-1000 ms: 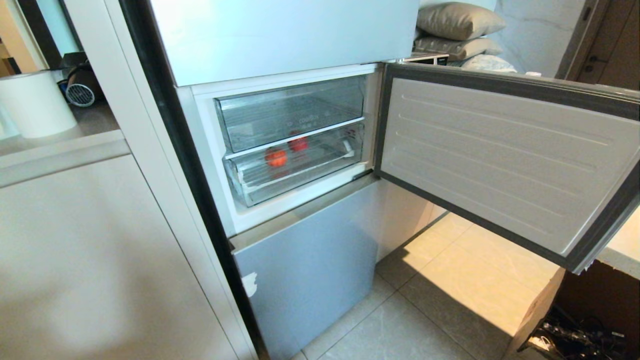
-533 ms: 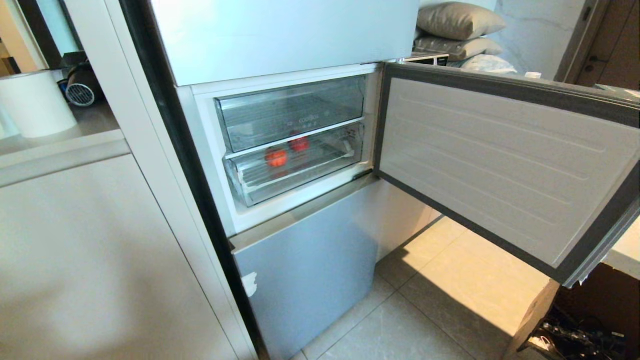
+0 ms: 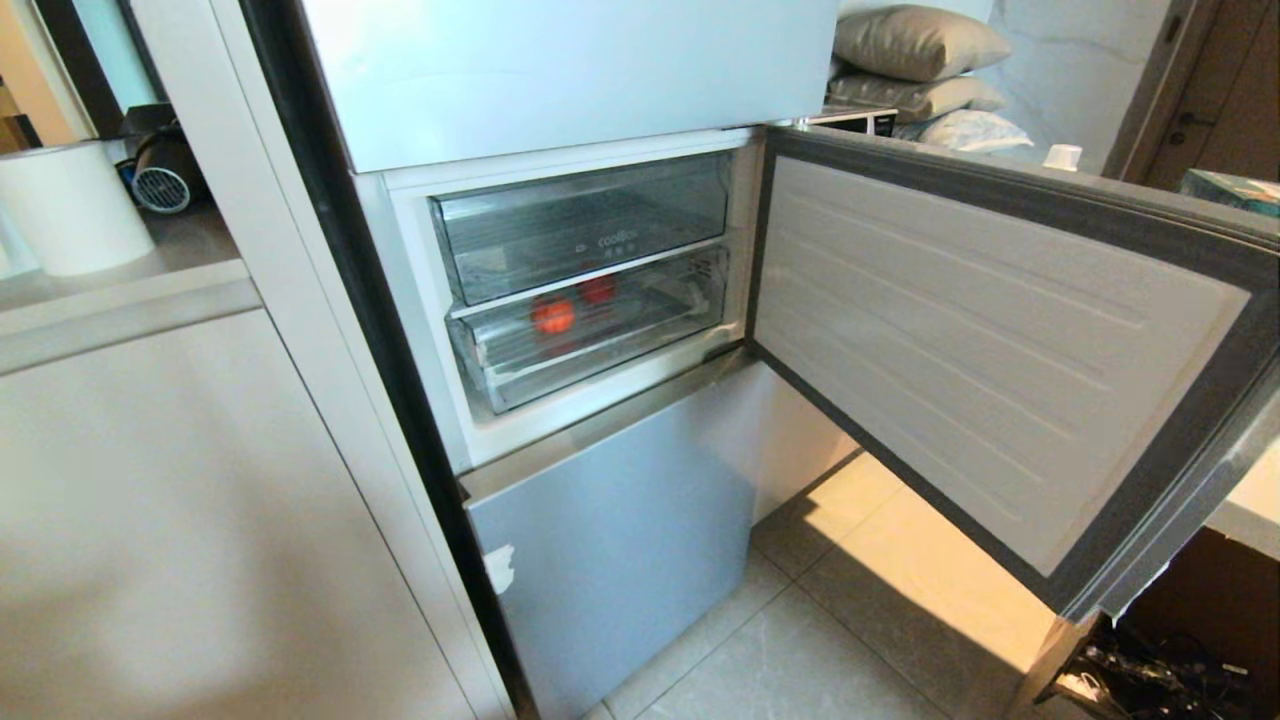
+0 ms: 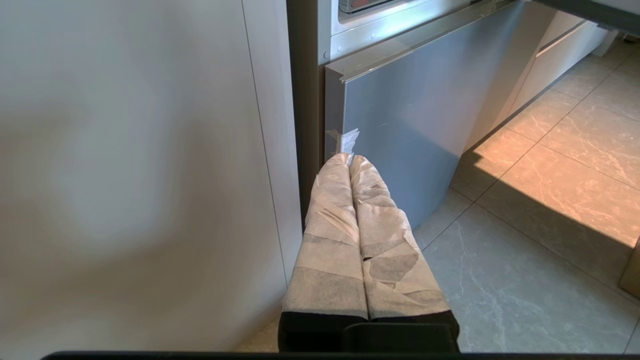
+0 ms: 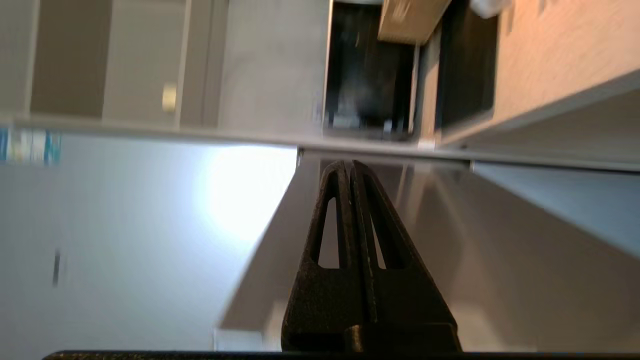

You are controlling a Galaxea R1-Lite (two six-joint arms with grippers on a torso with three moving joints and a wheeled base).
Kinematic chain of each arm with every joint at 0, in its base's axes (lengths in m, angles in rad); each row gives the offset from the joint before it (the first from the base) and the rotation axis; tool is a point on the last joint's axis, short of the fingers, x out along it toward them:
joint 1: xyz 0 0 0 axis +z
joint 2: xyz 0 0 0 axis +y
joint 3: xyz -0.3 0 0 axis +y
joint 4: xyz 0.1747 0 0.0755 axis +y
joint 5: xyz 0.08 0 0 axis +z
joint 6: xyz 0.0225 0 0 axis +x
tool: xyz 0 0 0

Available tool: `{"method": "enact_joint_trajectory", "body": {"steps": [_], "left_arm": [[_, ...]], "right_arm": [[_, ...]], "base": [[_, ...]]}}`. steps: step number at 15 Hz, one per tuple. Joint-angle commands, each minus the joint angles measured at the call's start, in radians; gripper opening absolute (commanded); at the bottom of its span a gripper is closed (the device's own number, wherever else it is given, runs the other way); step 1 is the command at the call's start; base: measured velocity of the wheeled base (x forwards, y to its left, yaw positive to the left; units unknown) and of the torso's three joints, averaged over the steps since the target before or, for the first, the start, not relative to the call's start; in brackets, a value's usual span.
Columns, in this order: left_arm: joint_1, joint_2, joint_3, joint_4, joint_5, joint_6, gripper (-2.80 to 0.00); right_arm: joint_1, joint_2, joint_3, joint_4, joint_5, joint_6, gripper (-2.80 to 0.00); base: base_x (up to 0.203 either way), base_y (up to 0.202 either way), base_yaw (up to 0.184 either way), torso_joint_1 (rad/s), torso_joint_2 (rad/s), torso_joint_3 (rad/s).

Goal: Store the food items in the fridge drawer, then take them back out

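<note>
The two food items — the glossy red one (image 3: 598,288) and the orange-red one (image 3: 552,316) — sit inside the fridge drawer (image 3: 600,345), under the shallow drawer marked coolBox (image 3: 585,235). The fridge drawer looks pushed in, and the fridge door (image 3: 990,350) hangs part way open on the right. The right hand (image 5: 350,167) is out behind that door, fingers pressed tight together and holding nothing. The left hand (image 4: 349,160) is parked low by the grey lower door (image 4: 410,125), its wrapped fingers shut and empty too. What could go wrong? If the door swings too far it could bump the things beside it, or it could swing back and block the way in. The round food could roll on the ribbed floor if the drawer gets pulled fast — then it is hard to grab.
</note>
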Motion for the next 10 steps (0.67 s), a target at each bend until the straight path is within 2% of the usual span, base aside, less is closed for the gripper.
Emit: {"method": "enact_joint_trajectory", "body": {"steps": [1,3,5,7,10], "left_arm": [[0.0,0.0,0.001,0.0,0.001,0.0,-2.8],[0.001,0.0,-0.001,0.0,0.001,0.0,-2.8],[0.001,0.0,0.001,0.0,0.0,0.0,-2.8],[0.001,0.0,-0.001,0.001,0.0,0.0,-2.8],[0.0,0.0,0.0,0.0,0.0,0.0,-2.8]], "right_arm": [[-0.002,-0.049,-0.021,0.114,-0.044,0.008,-2.8],[0.053,-0.036,-0.094,0.34,-0.08,-0.02,-2.8],[0.243,0.014,-0.152,0.477,-0.205,-0.147,-2.8],[0.439,0.062,-0.182,0.518,-0.352,-0.258,-2.8],[0.657,0.099,-0.211,0.485,-0.44,-0.361,-2.8]], "base": [[0.0,0.0,0.0,0.0,0.0,0.0],[0.0,0.0,0.0,0.0,0.0,0.0],[0.0,0.0,0.0,0.0,0.0,0.0],[0.0,0.0,0.0,0.0,0.0,0.0],[0.0,0.0,0.0,0.0,0.0,0.0]]}}
